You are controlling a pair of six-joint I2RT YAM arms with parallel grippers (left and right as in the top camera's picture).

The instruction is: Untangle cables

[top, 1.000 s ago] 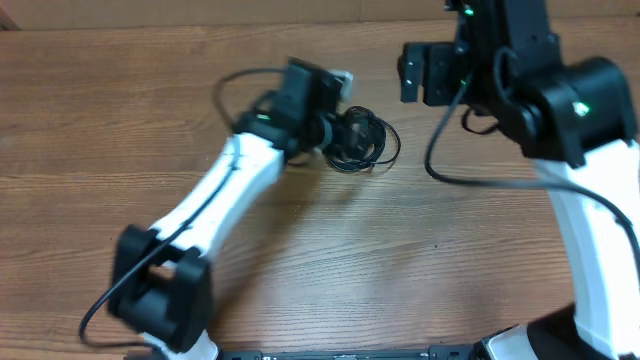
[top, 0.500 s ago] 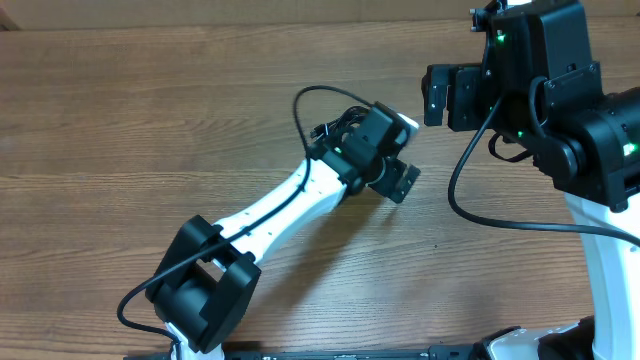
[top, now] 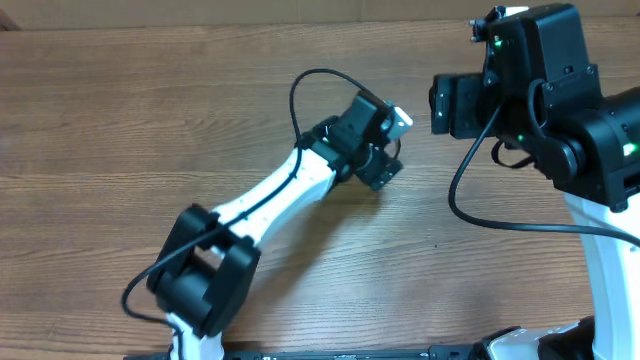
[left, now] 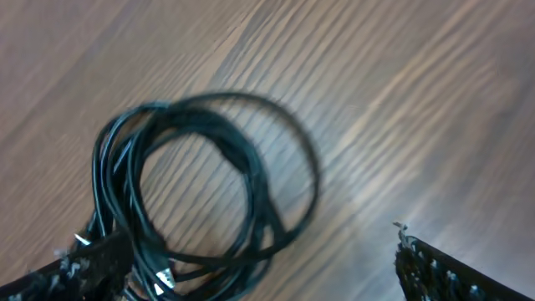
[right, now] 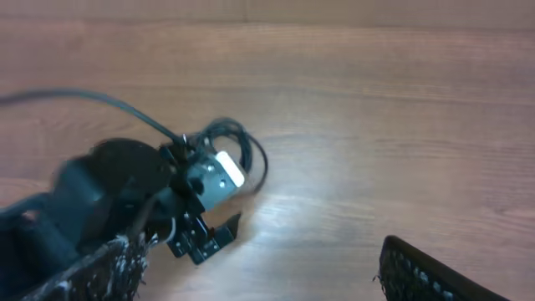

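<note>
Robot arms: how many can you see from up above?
2. The left arm stretches from the bottom of the table to the cables in the middle. The right arm is on the right side. None look hidden.

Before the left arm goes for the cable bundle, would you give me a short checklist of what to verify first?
1. Left gripper open: ok, its fingers are wide apart.
2. Cables centred between those fingers: not ok, the coil sits toward one finger.
3. A free strand to grab: not ok, everything lies in one coiled bundle.
4. Right gripper open: ok.
5. Right gripper apart from the left arm: ok, a gap shows from overhead.
6. Left gripper's height above the table: cannot tell.
</note>
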